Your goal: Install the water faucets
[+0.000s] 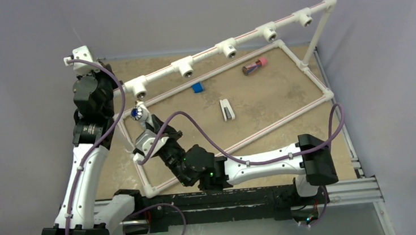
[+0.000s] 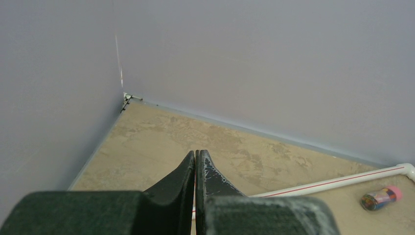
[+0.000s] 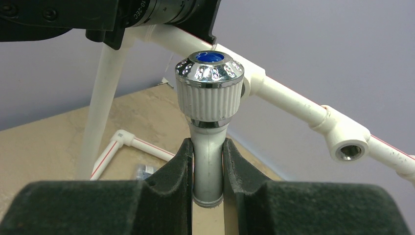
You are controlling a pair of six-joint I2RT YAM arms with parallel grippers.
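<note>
A white water faucet (image 3: 209, 90) with a ribbed knob and a chrome, blue-centred cap stands upright between my right gripper's fingers (image 3: 183, 161). My right gripper (image 3: 208, 147) is shut on its spout. In the top view the faucet (image 1: 137, 113) hangs just in front of the leftmost T-fitting (image 1: 139, 88) of the raised white pipe rail (image 1: 244, 36). Its threaded end points toward that fitting. My left gripper (image 2: 195, 157) is shut and holds nothing. It is raised over the table's back left corner, and its arm (image 1: 91, 93) is beside the rail's left end.
Several more open T-fitting sockets (image 3: 348, 145) line the rail. A rectangular pipe frame (image 1: 316, 79) lies on the tan table. Inside it are a blue piece (image 1: 197, 87), a flat white-and-black piece (image 1: 227, 109) and a small bottle (image 1: 255, 66). Walls close in at the back and both sides.
</note>
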